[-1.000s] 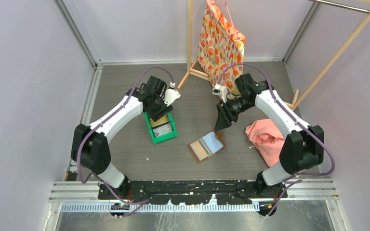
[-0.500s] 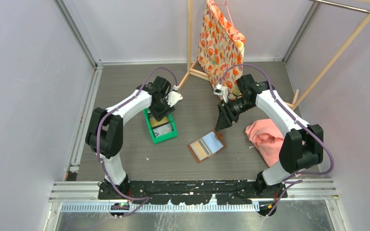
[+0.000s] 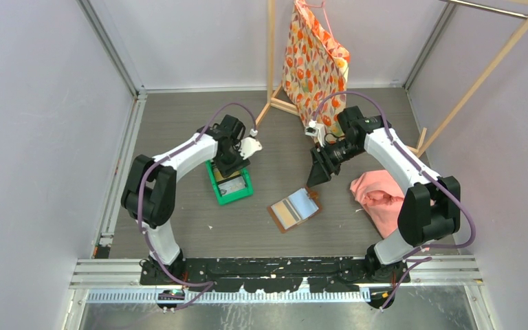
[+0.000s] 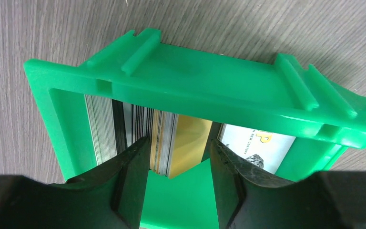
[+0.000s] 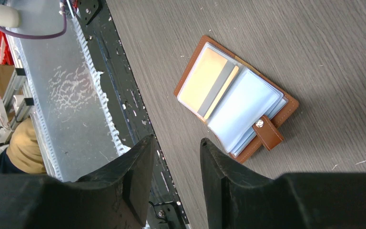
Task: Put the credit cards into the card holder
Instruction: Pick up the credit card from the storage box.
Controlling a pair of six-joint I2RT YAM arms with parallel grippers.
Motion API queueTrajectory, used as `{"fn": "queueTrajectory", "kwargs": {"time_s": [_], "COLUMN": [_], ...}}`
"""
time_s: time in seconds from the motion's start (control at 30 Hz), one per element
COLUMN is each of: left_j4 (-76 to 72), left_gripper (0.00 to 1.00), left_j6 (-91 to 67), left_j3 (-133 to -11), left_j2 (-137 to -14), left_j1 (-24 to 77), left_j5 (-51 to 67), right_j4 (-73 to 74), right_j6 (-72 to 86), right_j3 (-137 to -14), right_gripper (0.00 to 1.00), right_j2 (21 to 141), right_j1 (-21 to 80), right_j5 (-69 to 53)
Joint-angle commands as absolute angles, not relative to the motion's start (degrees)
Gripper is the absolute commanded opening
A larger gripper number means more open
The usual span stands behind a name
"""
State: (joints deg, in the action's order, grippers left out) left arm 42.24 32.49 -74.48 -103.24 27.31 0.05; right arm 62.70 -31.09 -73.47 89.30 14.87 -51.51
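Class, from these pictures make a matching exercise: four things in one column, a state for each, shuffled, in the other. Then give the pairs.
1. card holder
2. green bin
3. pink cloth
4. left gripper

A. crumpled in a heap
B. jaws either side of some credit cards
C. lying open, flat
D. holds upright cards

Pairs: 1-C, 2-D, 3-A, 4-B
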Motion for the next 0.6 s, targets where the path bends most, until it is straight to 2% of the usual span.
{"fn": "queueTrajectory", "kwargs": {"time_s": [0.0,0.37,0.57], "left_j4": [41.28,37.11,35.05], "left_gripper": [0.5,0.47,0.32], "left_j6": [34.15,34.96,35.68], "left_j3": [-72.91,-70.06,-68.49], "left_j2": [-99.9,-100.37,-99.93], "left_j1": [28.07,30.04,31.54], "left_j5": [-0.4,-8.65,-12.03], "right_j4": [63.27,64.05,64.56], "right_j6": [-32.08,-32.76,-33.23], "right_j3": [-73.83,-74.0,-74.13], "right_gripper": [0.45,0.45,0.45], "right_j2": [88.9,89.01,88.95], "right_j1": [14.65,14.44,14.34], "right_j5": [-53.39,-54.18,-54.57]}}
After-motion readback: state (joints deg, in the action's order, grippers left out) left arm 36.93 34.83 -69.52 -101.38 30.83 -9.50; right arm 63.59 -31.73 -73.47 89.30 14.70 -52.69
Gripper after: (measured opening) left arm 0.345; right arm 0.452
